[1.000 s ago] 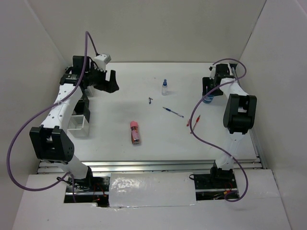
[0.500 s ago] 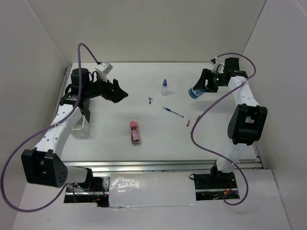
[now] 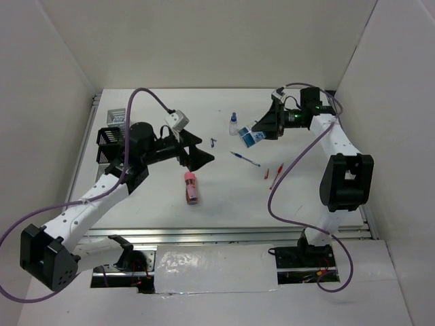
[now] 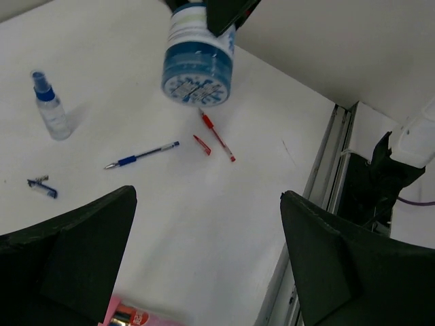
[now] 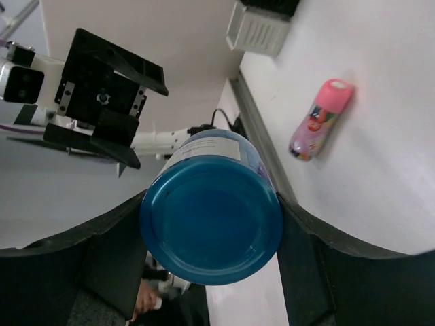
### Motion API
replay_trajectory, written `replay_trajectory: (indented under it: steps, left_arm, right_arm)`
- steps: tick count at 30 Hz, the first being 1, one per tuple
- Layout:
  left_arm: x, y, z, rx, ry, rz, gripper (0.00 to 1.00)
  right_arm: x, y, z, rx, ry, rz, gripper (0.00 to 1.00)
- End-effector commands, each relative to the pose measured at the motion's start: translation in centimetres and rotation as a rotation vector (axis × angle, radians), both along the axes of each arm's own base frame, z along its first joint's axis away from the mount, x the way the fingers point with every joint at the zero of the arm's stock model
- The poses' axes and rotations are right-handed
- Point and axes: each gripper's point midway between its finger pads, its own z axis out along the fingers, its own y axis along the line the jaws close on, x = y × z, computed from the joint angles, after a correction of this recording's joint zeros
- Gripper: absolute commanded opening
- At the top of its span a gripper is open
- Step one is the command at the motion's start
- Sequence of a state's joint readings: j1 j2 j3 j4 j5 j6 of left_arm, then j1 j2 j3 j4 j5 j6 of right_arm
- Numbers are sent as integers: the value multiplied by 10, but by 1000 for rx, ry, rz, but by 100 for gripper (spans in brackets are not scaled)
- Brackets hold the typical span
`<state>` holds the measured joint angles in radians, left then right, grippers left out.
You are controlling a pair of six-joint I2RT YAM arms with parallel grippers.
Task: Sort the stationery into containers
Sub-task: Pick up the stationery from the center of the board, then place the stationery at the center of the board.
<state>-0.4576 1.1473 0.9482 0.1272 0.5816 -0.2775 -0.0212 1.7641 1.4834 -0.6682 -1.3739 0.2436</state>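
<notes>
Left arm (image 3: 88, 207): elbow folded out at the near left, forearm slanting forward and to the right.
Left gripper (image 3: 198, 151): pointing right, jaws spread wide, nothing between them.
Left fingers (image 4: 75, 251): black, far apart at the bottom corners of the wrist view.
Right arm (image 3: 340, 153): upright from its base, forearm stretched far forward, wrist bent to the left.
Right gripper (image 3: 262, 128): pointing left, clamped on a blue tin (image 3: 254, 137).
Right fingers (image 5: 102, 265): pressed against both sides of the tin.

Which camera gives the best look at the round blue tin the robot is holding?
The left wrist view: the tin shows both its white label and its patterned blue end. The right wrist view shows the tin only end-on, plain blue and very close. The top view shows it small.
</notes>
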Motion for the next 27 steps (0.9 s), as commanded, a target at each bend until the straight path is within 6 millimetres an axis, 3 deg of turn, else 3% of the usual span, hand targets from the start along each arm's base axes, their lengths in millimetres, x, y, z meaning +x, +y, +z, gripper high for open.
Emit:
replay_trajectory:
  steps: [1, 7, 9, 13, 21, 24, 25, 27]
  left_arm:
    - [-1, -9, 43, -14, -236, 35, 99]
    - [-28, -45, 43, 22, -364, 30, 99]
    - [-18, -46, 38, 55, -360, 85, 99]
    - [-24, -57, 33, 76, -360, 62, 99]
    - [-20, -64, 31, 94, -338, 67, 99]
    - [-29, -63, 31, 76, -275, 7, 97]
    - [-42, -65, 33, 25, -200, -54, 96]
    - [-47, -54, 33, -69, -28, -88, 95]
  right_arm:
    - [-57, 18, 61, 247, -38, 245, 0]
    - [-91, 34, 77, 250, -78, 313, 0]
    - [-100, 38, 83, 250, -92, 332, 0]
    - [-115, 46, 90, 249, -109, 374, 0]
    - [-125, 52, 90, 251, -113, 406, 0]
    - [-124, 51, 94, 254, -171, 396, 0]
    - [-123, 48, 97, 253, -175, 380, 0]
    - [-119, 44, 101, 249, -266, 354, 0]
